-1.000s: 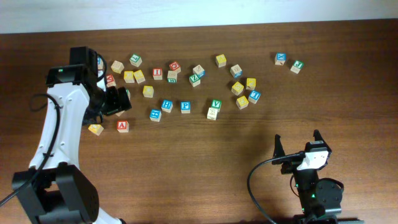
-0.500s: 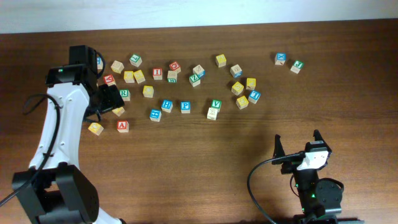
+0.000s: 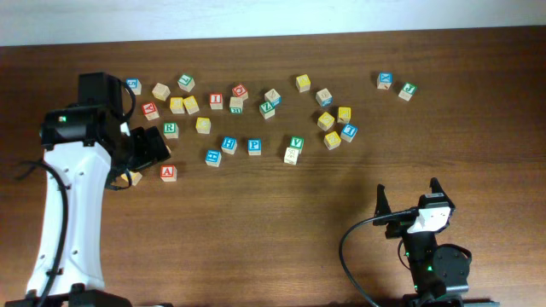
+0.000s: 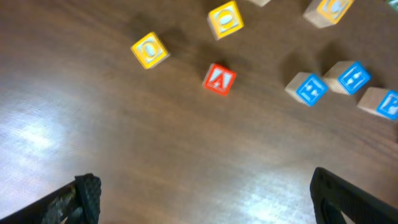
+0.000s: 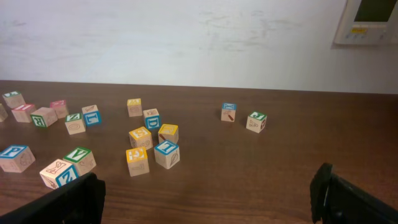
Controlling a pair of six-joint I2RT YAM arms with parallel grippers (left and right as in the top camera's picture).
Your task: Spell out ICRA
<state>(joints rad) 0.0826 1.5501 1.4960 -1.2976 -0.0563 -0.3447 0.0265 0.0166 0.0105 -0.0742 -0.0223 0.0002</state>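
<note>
The left gripper stands wide open and empty over the table. The right gripper is also spread with nothing in it, near the front edge and well apart from every cube.

The risk, as I judge it, lies with the left. The red A cube sits ahead of the jaws, roughly between their lines but a little askew to them. If they close on its corners, it could spin or slip out. A yellow cube lies near on one side and blue-lettered cubes on the other, so a wide descent may nudge them.

From overhead, the green R cube lies just beside the gripper. The red I cube is farther off in the scatter. I cannot pick out the yellow C cube among the several yellow ones.
</note>
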